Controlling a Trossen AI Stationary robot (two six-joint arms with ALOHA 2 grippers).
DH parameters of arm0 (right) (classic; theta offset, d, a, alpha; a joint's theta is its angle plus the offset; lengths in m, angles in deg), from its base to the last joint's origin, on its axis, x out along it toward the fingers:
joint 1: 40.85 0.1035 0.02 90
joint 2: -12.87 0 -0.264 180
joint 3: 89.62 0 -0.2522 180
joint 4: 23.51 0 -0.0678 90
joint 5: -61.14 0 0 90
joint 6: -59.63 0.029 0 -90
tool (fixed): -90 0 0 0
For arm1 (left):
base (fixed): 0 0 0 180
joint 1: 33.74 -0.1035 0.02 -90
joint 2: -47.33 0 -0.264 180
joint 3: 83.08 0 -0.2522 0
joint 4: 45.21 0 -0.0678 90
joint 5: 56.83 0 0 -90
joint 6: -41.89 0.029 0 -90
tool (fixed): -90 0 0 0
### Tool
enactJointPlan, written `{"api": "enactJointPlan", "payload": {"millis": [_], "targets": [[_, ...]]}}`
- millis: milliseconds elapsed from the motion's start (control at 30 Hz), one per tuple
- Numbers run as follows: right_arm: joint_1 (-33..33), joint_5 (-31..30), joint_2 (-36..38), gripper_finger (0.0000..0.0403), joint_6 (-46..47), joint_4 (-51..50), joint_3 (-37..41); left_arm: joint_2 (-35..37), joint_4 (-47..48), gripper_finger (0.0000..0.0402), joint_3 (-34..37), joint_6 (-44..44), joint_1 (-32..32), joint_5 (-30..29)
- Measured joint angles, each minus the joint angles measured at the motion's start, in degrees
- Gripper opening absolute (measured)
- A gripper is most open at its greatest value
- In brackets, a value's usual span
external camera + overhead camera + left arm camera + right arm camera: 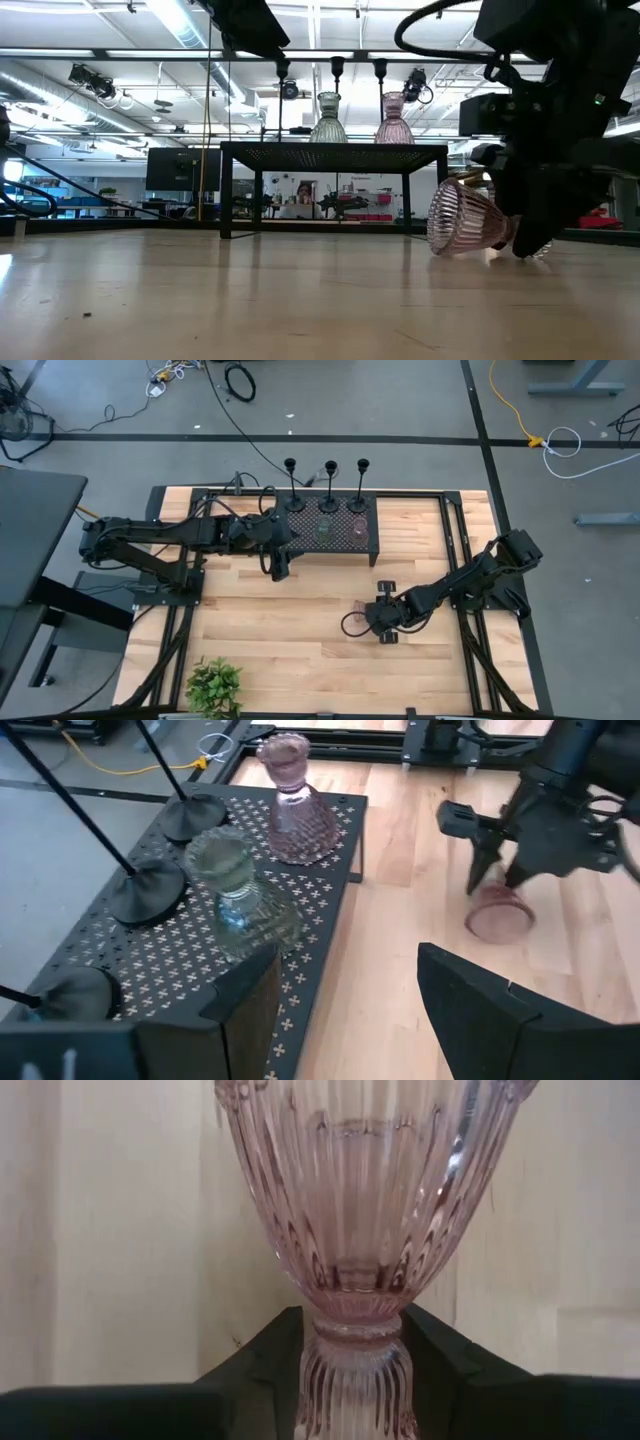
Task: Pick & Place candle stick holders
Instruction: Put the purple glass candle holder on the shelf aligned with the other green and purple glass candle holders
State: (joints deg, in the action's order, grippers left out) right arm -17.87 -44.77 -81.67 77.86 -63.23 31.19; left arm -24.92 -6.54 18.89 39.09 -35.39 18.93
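Observation:
A black perforated stand (372, 545) stands at the table's far middle. Three tall black candle stick holders (329, 500) stand by their round feet on its far part. A greenish glass holder (235, 895) and a pink one (295, 810) stand upright on it nearer. My left gripper (280, 567) is open and empty at the stand's left near corner. My right gripper (385, 616) is shut on a second pink glass holder (465, 220), which lies on its side at the table's right middle. My right gripper pinches the pink glass holder at its narrow waist (355, 1325), one finger on each side. The fingers come slanting down from the table's right, and the holder lies along them. Its wide ribbed end (445, 222) points toward the table's left, down at the tabletop; whether it rests there I cannot tell.
A green leafy plant (214, 687) stands at the table's near left edge. Bare wood (290, 620) lies between the stand and the near edge. Black frame rails (470, 600) run along both sides of the table.

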Motion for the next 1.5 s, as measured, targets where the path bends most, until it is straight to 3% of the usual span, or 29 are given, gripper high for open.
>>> {"api": "enactJointPlan", "payload": {"millis": [133,500,667,800,967,1167,1333,1500], "targets": [[0.0,-0.8,-0.3,0.0125,1.6,-9.0,-4.6,0.0,0.0,0.0233,0.0,0.0,0.0,2.8],[0.0,-11.8,-0.2,0.0125,-0.5,-34.8,-23.0,0.0,0.1,0.0233,0.0,0.0,0.0,4.7],[-0.6,-13.4,-0.4,0.0125,-6.4,-40.6,-30.7,0.0,-0.5,0.0233,0.0,0.0,0.0,11.0],[-0.7,-15.3,-1.9,0.0125,-16.4,-41.9,-35.1,0.0,-0.6,0.0233,0.0,0.0,0.0,14.2],[-0.8,-23.2,-7.6,0.0125,-25.0,-47.5,-41.8,0.0,-1.2,0.0233,0.0,-1.2,0.0,15.8],[-0.8,-39.2,-15.2,0.0125,-29.2,-52.9,-49.1,0.0,-1.5,0.0233,0.0,-6.0,0.0,18.5],[-0.8,-53.3,-17.6,0.0125,-35.4,-50.6,-52.0,0.0,-3.6,0.0233,0.0,-10.4,0.0,22.6],[-0.7,-63.4,-17.7,0.0125,-45.3,-42.8,-52.1,0.0,-5.7,0.0233,0.0,-13.4,0.0,27.0]]}}
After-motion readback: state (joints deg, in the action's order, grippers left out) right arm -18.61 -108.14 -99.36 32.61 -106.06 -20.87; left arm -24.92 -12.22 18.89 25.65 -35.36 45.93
